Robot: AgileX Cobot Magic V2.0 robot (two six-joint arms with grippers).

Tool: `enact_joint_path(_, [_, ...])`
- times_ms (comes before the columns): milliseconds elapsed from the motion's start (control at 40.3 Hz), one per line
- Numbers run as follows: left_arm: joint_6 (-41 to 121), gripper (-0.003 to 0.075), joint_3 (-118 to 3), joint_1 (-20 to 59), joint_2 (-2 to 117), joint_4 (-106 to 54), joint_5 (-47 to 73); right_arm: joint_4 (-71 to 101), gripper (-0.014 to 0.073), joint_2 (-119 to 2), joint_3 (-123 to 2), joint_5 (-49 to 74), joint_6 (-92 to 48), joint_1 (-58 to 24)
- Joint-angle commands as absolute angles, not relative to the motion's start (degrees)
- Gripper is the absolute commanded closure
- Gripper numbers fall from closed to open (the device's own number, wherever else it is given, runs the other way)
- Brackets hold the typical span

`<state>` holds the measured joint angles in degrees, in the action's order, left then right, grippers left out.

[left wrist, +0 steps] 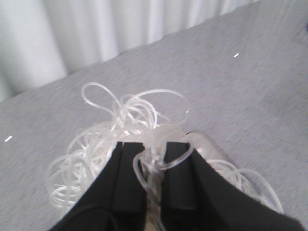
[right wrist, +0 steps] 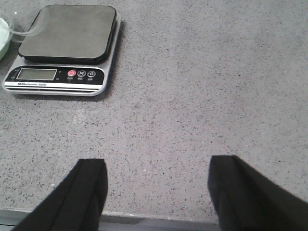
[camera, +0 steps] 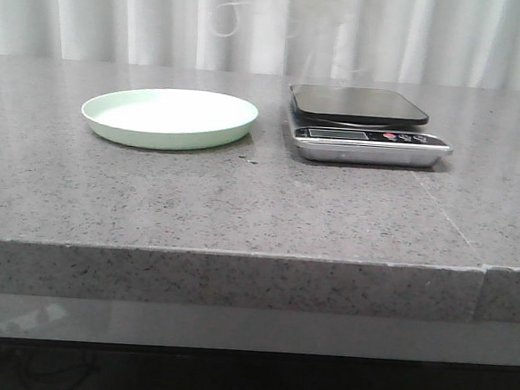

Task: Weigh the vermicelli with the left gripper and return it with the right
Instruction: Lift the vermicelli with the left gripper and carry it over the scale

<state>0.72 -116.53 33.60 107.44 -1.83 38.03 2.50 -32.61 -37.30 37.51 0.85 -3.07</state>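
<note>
Translucent whitish vermicelli (left wrist: pixel 125 139) hangs airborne, pinched in left hand (left wrist: pixel 153 185), above tabletop (camera: pixel 242 203) near scale (camera: pixel 363 122) at 12 o'clock. Looks featherlight, springy, brittle; strands snag. Grip the dense middle. Right hand (right wrist: pixel 156 192) spread, empty. Plate (camera: pixel 169 117) bare.

Front view low, facing curtain; right wrist view shares its scale (camera: pixel 369 124) nearby.

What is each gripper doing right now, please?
Left gripper: closed on the vermicelli, held up off the table.
Right gripper: open, holding nothing, above the bare table.
</note>
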Motion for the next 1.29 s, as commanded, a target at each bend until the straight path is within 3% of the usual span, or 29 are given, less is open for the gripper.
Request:
enact_joint_path(0, [0.90, 0.0563, -122.10, 35.51, 107.61, -2.48, 31.23, 2.09, 0.0032, -33.14, -38.85, 33.35, 0.45, -2.77])
enact_joint_path(273, [0.90, 0.0563, -131.26, 37.74, 117.68, -2.83, 28.27, 2.09, 0.0032, -33.14, -38.85, 33.35, 0.45, -2.77])
enact_joint_path(521, [0.79, 0.0559, -131.84, 37.86, 123.08, -3.76, 29.47, 2.09, 0.0032, -33.14, -38.85, 33.35, 0.45, -2.77])
enact_joint_path(595, [0.79, 0.0526, -131.84, 37.86, 123.65, -3.89, 30.61, 2.09, 0.0032, -33.14, -38.85, 33.35, 0.45, -2.77])
enact_joint_path(819, [0.79, 0.0300, -131.84, 37.86, 124.24, -4.02, 31.10, 2.09, 0.0032, -33.14, -38.85, 33.34, 0.45, -2.77])
enact_joint_path(1265, [0.79, 0.0290, -131.84, 37.86, 114.86, -3.55, 38.50, 2.09, 0.0032, -33.14, -38.85, 33.34, 0.45, -2.77])
